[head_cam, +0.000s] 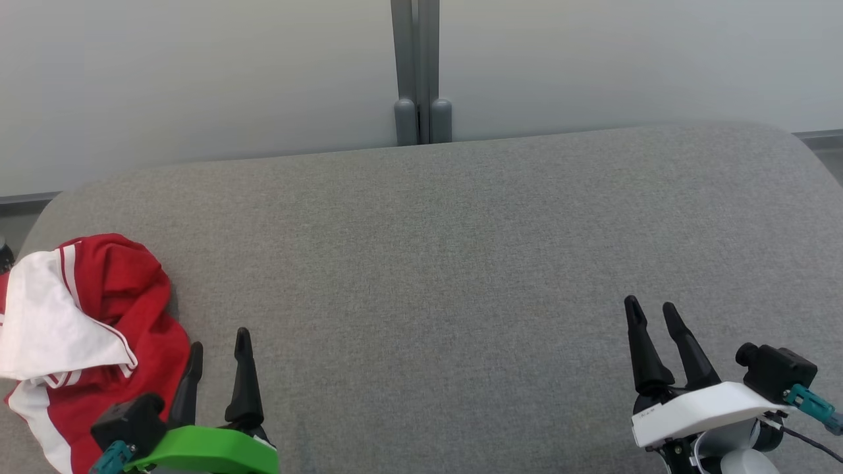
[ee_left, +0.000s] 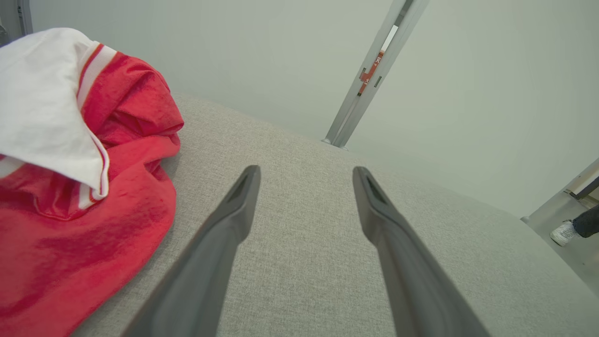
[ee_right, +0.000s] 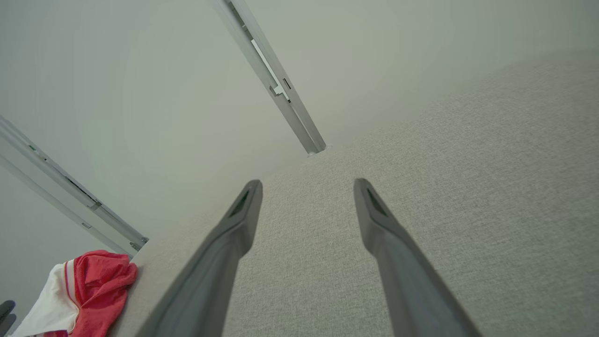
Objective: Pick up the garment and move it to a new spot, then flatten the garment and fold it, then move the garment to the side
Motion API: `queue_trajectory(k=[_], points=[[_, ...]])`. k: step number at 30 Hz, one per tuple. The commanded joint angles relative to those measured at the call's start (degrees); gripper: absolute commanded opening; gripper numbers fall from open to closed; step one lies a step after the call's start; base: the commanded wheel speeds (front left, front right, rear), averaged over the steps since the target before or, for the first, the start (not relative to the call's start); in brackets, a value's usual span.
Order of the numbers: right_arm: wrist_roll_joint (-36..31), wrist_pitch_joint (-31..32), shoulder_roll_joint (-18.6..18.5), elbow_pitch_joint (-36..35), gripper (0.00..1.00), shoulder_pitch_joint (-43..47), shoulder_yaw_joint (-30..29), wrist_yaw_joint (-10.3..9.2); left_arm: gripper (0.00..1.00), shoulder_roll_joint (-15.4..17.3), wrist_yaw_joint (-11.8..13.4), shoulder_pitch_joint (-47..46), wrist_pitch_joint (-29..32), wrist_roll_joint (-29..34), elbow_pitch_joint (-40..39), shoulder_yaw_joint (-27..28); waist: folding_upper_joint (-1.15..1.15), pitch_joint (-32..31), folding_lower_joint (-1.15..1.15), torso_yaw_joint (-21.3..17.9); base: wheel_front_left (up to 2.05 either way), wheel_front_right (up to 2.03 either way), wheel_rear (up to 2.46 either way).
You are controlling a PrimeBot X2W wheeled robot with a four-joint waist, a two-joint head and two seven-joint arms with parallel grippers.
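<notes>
Two dark fingers of the left gripper (head_cam: 219,339) stand well apart with nothing between them, hovering over the near left part of the grey fabric cushion (head_cam: 428,263). In the left wrist view bare cushion weave shows in the gap between those fingers. The right gripper (head_cam: 652,304) is likewise spread and empty, its fingers a little closer together in the head view, over the near right part of the cushion. The right wrist view also shows plain grey weave between its tips. The red and white garment (head_cam: 125,296) lies crumpled in a heap at the cushion's left end. A white panel edged with red and white stripes is folded over the top of the red fabric. The heap sits on the cushion just beside the left gripper's outer finger, with a narrow strip of grey showing between them in the left wrist view. Behind the cushion's far edge, near its middle, a grey metal post (head_cam: 421,66) rises against pale wall panels. On the floor past the cushion's edge, a person's white shoe (ee_left: 564,231) shows.
</notes>
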Motion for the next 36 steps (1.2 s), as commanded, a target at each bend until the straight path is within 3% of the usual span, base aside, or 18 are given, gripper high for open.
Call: queue_trajectory(k=[1,36], points=[[-1.8,-0.6,-0.1,-1.0,1.00,0.4,0.1,0.15,1.00,0.6,0.4,0.5,-0.5,1.9,-0.9,-0.2,0.00,0.0,0.00,0.0,0.00,0.00,0.00],[-20.3,-4.4,0.4,-4.1,1.00,1.8,1.2,0.17,1.00,1.0,2.7,2.5,-5.0,20.8,-3.5,-3.6,0.00,-0.3,0.00,-0.1,0.00,0.00,0.00]])
